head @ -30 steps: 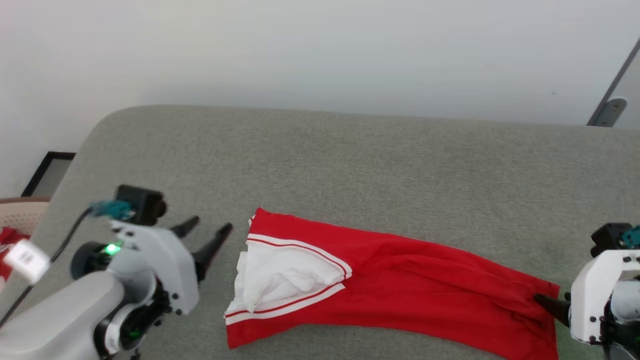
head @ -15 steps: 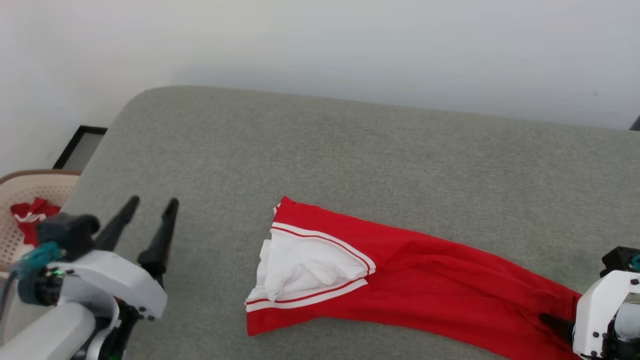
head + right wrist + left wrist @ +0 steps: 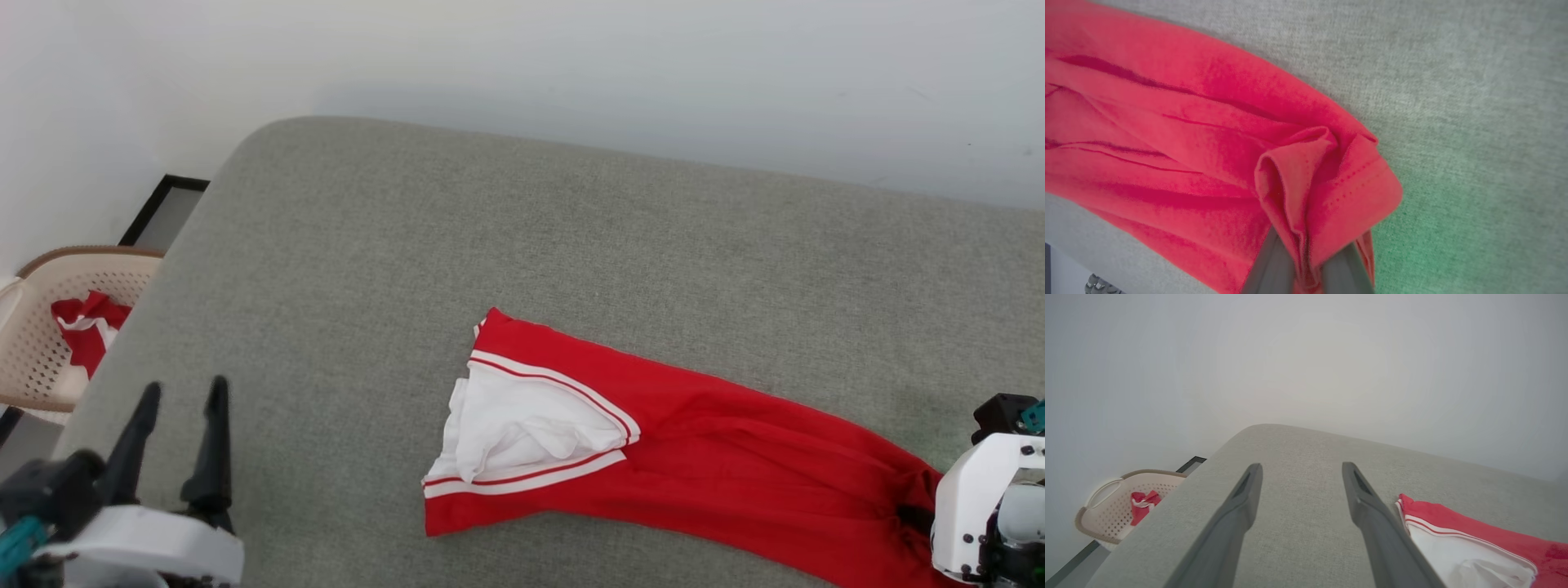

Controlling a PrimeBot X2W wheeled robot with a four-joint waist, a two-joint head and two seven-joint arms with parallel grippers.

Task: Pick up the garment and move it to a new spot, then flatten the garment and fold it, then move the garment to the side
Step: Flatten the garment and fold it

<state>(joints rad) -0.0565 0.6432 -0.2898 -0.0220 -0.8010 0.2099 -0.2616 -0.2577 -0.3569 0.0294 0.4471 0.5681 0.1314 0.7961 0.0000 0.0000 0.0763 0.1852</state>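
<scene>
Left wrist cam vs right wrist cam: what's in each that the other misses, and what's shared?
Left wrist, not right wrist: the left gripper, fingers spread wide over bare cushion; a white sleeve with striped trim; a perforated basket holding red cloth; the wall.
Right wrist, not left wrist: the right gripper pinched shut on the bunched red hem; a green glow on the upholstery.
Both: the red garment lying on the grey cushion.

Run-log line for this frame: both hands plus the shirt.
left hand: open, empty, over grey fabric cushion | right hand: shut on bunched end of red jersey with white sleeve | jersey: folded long, lying on cushion
</scene>
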